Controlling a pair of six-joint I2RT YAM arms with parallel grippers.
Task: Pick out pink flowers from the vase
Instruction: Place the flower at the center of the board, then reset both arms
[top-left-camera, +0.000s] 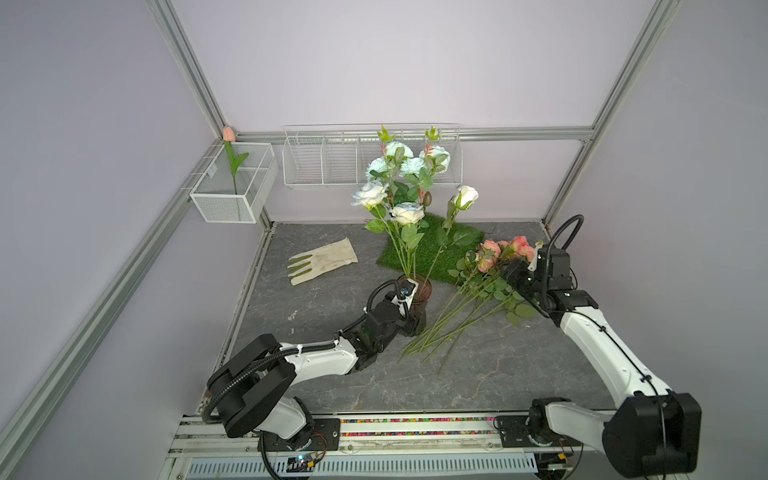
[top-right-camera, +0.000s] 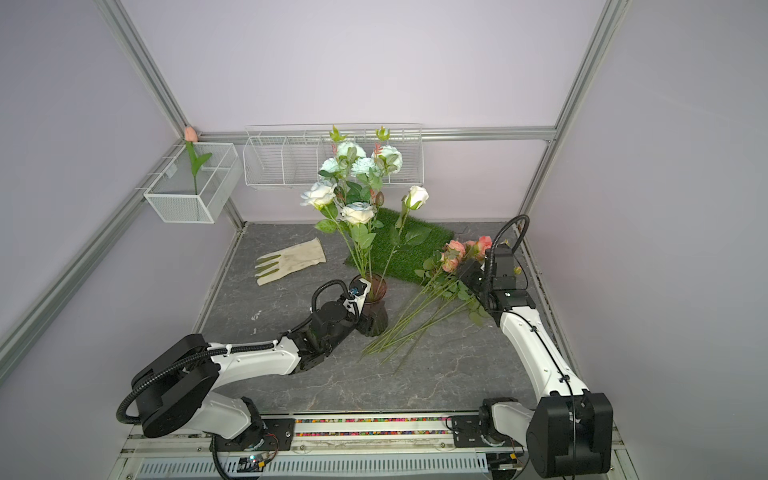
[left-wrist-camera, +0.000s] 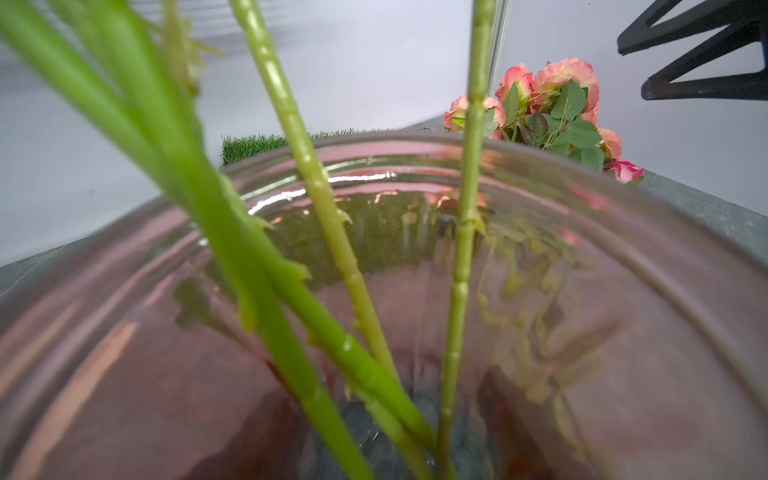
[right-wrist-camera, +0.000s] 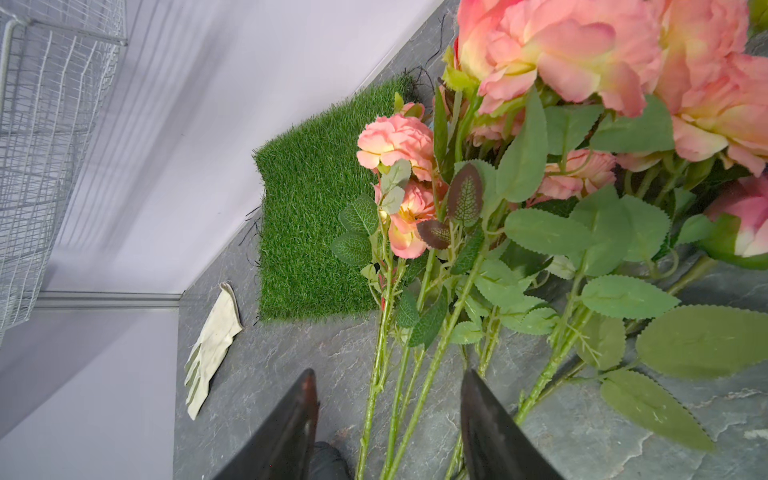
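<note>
Taking 12 o'clock as the back wall, the pink flowers (top-left-camera: 494, 266) lie flat on the grey table (top-left-camera: 478, 374) as one loose bunch. Their long axis runs from the bare stem ends at about 7 o'clock to the blooms at about 1 o'clock. The stem ends fan out close to the foot of the vase (top-left-camera: 422, 291), at its 6 o'clock; whether they touch it cannot be told.

The vase stands upright near the middle of the table. The left gripper (top-left-camera: 411, 324) reaches in from 8 o'clock and is clamped on its lower body. White and pale blue roses (top-left-camera: 397, 183) stand in it, their stems rising toward 12 o'clock, one white rose leaning off to 1 o'clock.

At 3 o'clock of the vase, the right gripper (right-wrist-camera: 388, 374) sits low over the leafy middle of the bunch. Its jaws are apart, with several stems running between them, and nothing is gripped.

The blooms end beside the 4 o'clock corner of a grass mat (top-left-camera: 415, 253), which lies behind the vase. A pale glove (top-left-camera: 324, 266) lies flat at the vase's 10 o'clock, well apart.

On the back wall hangs a wire rack (top-left-camera: 324, 166). At the far 10 o'clock corner, a mesh basket (top-left-camera: 224, 208) holds an upright tulip (top-left-camera: 228, 135).
</note>
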